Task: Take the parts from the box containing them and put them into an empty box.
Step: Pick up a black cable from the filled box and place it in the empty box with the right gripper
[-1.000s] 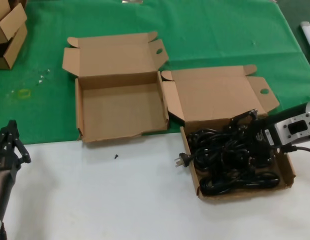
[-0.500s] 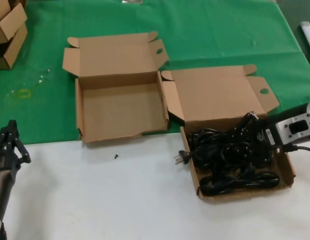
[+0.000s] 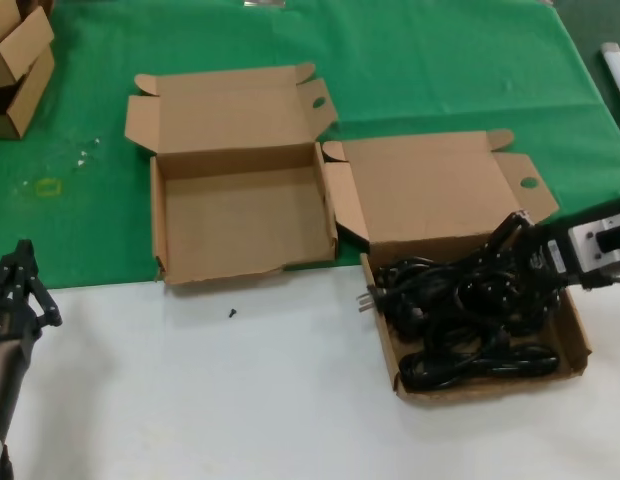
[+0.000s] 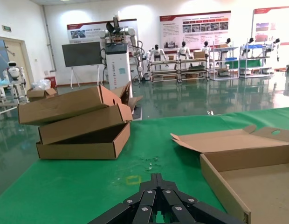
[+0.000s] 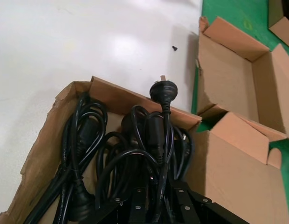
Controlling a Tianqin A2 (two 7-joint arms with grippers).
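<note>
Right gripper (image 3: pixel 514 243) clamped on one black coiled power cord (image 3: pixel 445 285), raised over the shallow brown cardboard box of cords (image 3: pixel 582 335). Twin empty brown cardboard box (image 3: pixel 240 220) just beside. Left gripper (image 3: pixel 20 278) parked low at table edge, fingers shut.

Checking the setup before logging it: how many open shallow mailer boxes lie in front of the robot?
2. The empty box lies on the green cloth; the box of black power cords sits to its right, on the white surface, where the right gripper works.

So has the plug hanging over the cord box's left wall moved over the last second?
Yes. The plug has risen and shifted toward the cords, now level with the box wall instead of hanging outside it, as the right gripper lifts the bundle.
</note>
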